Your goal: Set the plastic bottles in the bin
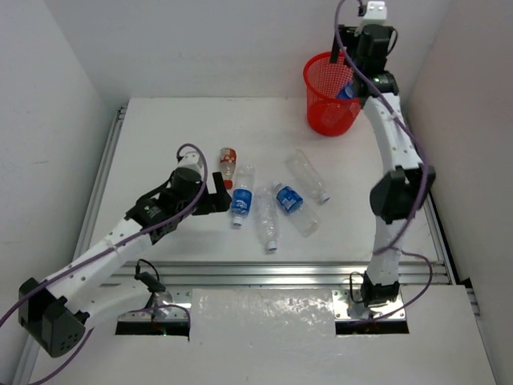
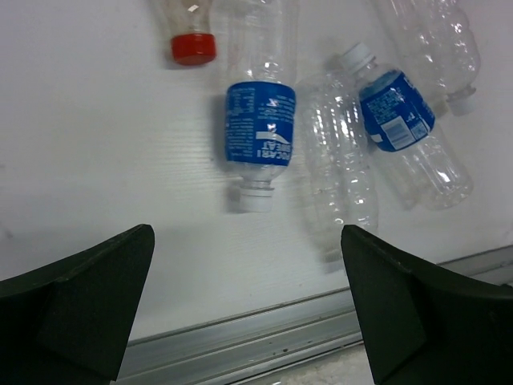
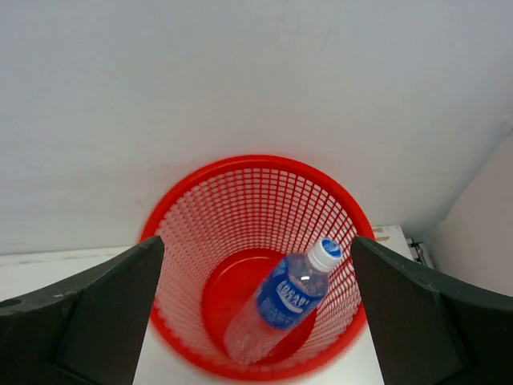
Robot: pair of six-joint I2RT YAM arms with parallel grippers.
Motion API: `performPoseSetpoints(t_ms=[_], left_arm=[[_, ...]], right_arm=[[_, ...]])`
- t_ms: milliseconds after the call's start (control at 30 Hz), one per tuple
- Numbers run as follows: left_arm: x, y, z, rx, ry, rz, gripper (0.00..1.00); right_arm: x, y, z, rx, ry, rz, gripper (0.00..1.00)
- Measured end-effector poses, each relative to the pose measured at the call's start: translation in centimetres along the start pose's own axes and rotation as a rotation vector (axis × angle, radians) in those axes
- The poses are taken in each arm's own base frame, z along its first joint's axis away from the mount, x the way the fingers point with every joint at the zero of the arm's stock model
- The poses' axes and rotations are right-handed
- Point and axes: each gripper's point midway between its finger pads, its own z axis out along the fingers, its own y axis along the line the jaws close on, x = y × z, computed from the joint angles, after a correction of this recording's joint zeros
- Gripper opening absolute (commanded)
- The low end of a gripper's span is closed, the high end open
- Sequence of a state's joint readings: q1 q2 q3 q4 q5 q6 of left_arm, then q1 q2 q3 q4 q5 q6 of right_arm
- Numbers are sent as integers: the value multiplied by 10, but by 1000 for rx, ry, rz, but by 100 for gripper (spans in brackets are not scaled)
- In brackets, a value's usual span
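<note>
- Left pincer (image 2: pixel 247 241) first: spread wide open, nothing between its fingers, low over the table (image 2: pixel 96 160).
- Dead ahead of it, a blue-labelled bottle (image 2: pixel 258 124) lies flat, white cap pointing back at the jaws.
- Ahead and left sits the red-capped bottle (image 2: pixel 192 48). Ahead and right, a plain bottle (image 2: pixel 341 168) lies just beside a second blue-labelled bottle (image 2: pixel 397 112), with another plain bottle (image 2: pixel 445 40) beyond.
- Far end: right pincer (image 3: pixel 256 245) gaping open and empty, poised above the bin (image 3: pixel 240 168).
- Straight below it, a third blue-labelled bottle (image 3: pixel 292 293) lies slanted inside the bin, cap against the mesh wall.
</note>
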State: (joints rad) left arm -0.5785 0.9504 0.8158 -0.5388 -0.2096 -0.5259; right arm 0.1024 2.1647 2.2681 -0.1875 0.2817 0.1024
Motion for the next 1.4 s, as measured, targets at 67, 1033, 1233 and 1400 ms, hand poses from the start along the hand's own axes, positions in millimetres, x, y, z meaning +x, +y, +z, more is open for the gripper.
performPoseSetpoints(t_ms=[67,1033,1233,1400], left_arm=[[7,-11,15,34,41,-6,100],[78,-16,158,-95,340,99,21],[85,-14,133,-91,342,103,8],[58,-47,77,30,239,110,1]], right_arm=[[-39,-5,-42,-27,-25,42,99],[100,56,-389,-586,354,293,99],[113,66,-390,-624,399,308,99],[125,97,-394,-793,436,359,99]])
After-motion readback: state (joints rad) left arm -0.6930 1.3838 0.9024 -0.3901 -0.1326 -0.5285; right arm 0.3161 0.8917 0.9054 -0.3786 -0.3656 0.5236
